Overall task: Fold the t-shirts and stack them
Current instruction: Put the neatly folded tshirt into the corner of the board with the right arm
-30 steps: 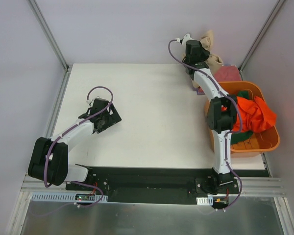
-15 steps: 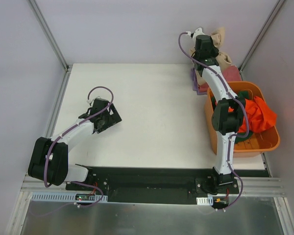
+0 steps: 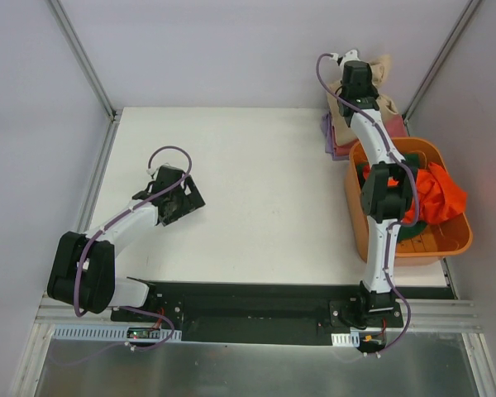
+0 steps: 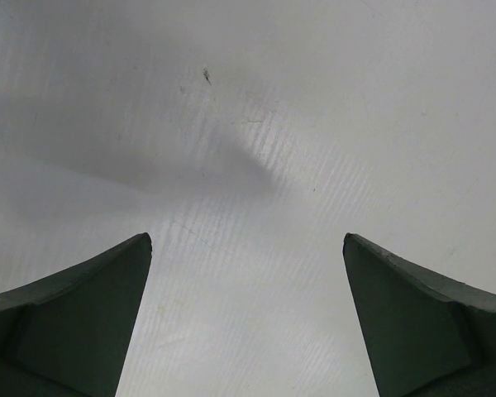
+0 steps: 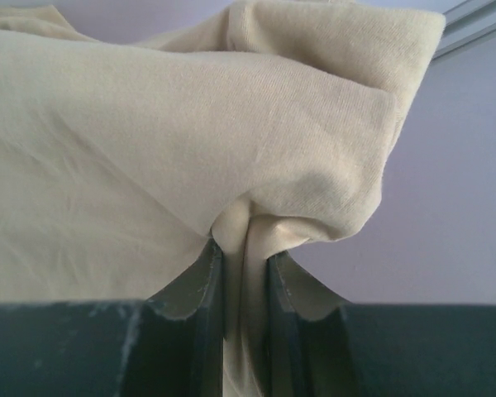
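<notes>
The right pincer [image 5: 242, 248] is pinching a fold of the beige t-shirt [image 5: 190, 124] tight between its jaws. Over the last second it has been swinging rightward along the far edge of the tabletop [image 3: 256, 165]. It is now hanging over the lavender t-shirt [image 3: 329, 141] and dusty red t-shirt [image 3: 395, 125] lying just behind the orange tub [image 3: 355, 223]. This is looking like a carry toward the stack, though the beige cloth is hanging bunched rather than folded. The left pincer [image 4: 246, 240] is waiting, spread wide, over bare tabletop, unmoved.

Right claw [image 3: 365, 68] is way out at the far right corner, on the bunched-up beige t-shirt [image 3: 387, 69], behind the orange tub [image 3: 448, 246].
</notes>
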Controlling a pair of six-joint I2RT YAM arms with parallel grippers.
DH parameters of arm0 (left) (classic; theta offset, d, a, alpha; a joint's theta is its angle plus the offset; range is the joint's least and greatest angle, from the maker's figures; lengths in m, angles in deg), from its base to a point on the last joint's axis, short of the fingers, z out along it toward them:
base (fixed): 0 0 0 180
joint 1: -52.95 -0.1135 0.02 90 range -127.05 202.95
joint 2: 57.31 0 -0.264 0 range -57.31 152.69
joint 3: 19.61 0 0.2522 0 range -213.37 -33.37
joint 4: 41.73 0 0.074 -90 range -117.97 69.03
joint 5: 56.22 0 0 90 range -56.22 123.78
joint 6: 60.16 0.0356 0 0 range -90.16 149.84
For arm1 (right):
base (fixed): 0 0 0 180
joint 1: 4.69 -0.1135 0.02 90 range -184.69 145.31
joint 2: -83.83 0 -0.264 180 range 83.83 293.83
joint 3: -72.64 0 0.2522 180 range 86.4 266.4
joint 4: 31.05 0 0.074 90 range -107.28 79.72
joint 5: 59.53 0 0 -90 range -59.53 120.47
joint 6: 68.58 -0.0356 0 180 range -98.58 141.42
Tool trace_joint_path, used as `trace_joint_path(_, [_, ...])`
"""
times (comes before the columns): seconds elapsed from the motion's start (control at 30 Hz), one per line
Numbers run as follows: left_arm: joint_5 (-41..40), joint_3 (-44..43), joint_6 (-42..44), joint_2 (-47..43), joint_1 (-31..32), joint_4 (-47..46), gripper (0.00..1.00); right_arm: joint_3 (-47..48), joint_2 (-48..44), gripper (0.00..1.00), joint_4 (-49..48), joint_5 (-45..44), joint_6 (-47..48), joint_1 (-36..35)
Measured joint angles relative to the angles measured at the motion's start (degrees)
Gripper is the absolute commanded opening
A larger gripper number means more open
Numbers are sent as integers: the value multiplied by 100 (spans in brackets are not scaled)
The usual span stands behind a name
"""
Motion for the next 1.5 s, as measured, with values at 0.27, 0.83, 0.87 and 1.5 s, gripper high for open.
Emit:
trace_joint_path(0.27, [0,-203,0,55,-2,142,99,35,455,4,48,343,-568,455])
trace_joint_path(0.83, [-4,-459,13,57,-2,363,99,299,756,96,-7,595,-1233,857])
trace_joint_path(0.87, [-4,-459,20,24,-2,382,99,33,557,96,13,684,-1296,857])
trace_joint_path(1.5, [-103,146,157,-2017,-2,431,99,-4935,-4940,96,125,2745,-3023,-719])
